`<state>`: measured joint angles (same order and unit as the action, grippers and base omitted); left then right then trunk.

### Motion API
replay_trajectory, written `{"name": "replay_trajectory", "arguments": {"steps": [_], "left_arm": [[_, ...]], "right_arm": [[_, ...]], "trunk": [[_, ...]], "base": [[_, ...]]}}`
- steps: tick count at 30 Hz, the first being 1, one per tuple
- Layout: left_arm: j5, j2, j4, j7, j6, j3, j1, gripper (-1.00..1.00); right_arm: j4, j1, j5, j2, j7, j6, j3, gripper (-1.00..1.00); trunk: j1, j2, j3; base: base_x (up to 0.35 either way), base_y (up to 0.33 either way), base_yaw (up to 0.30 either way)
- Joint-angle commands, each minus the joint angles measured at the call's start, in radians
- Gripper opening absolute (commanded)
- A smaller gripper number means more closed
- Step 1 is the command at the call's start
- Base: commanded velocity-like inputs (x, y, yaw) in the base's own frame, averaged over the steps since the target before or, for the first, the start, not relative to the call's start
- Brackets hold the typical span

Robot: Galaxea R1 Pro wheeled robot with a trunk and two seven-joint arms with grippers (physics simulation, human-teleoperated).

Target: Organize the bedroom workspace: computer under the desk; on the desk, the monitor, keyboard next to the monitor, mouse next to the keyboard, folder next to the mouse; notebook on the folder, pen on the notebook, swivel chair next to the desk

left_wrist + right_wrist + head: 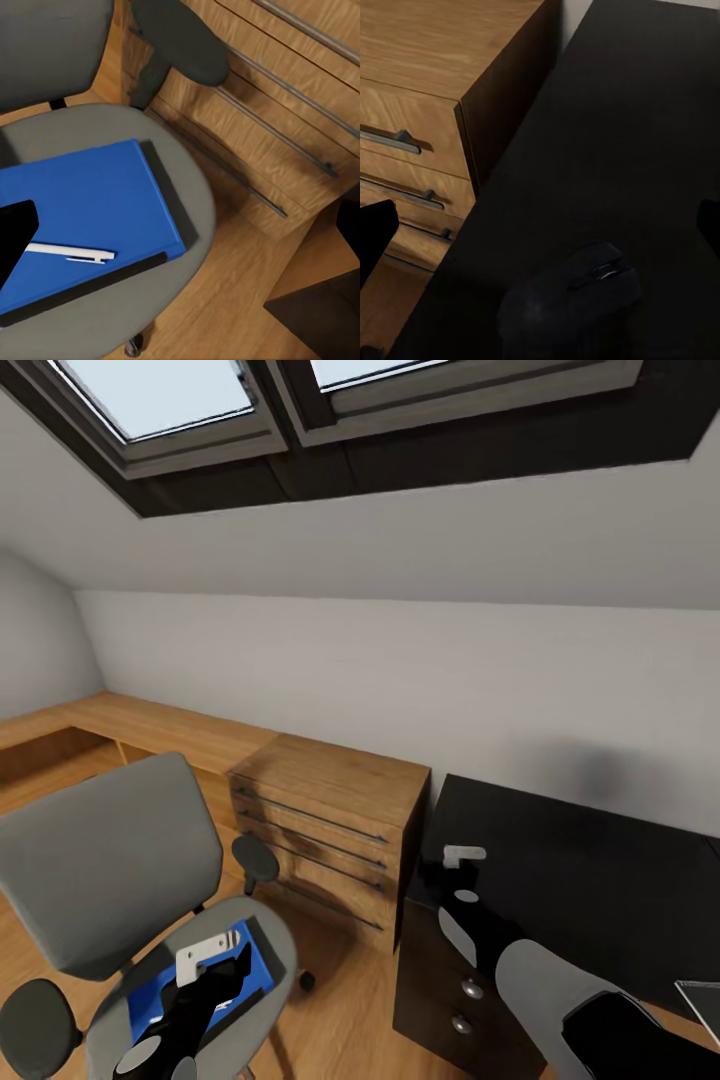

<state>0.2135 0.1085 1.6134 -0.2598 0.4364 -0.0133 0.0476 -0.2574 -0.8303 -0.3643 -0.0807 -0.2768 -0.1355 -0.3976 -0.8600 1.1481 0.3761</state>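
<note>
Left wrist: pen (pixel 71 253) on folder (pixel 90 206)

Head high, facing wall; wrists close; dresser (pixel 335 830) shared.

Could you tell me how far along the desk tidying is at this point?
Done: the mouse lies on the desk. In hand: the left gripper hovers over the folder, which lies on the chair with the pen on it. Left: folder, notebook, pen stack.

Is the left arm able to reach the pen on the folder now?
Probably yes. The left tool hovers over the swivel chair seat, just above the folder; the pen lies uncovered on it.
</note>
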Motion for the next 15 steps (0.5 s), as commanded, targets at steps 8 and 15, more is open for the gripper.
{"name": "replay_trajectory", "arguments": {"steps": [8, 15], "left_arm": [[0.01, 0.0, 0.002, -0.006, 0.002, 0.0, 0.0, 1.0], [0.01, 0.0, 0.002, -0.006, 0.002, 0.0, 0.0, 1.0]], "right_arm": [[-0.005, -0.001, -0.033, 0.002, -0.003, 0.125, -0.003, 1.0], [-0.005, -0.001, -0.037, 0.002, -0.002, 0.132, -0.003, 1.0]], "trunk": [[-0.031, 0.057, 0.026], [-0.058, 0.106, 0.048]], "base": [[0.0, 0.0, 0.0], [0.0, 0.0, 0.0]]}}
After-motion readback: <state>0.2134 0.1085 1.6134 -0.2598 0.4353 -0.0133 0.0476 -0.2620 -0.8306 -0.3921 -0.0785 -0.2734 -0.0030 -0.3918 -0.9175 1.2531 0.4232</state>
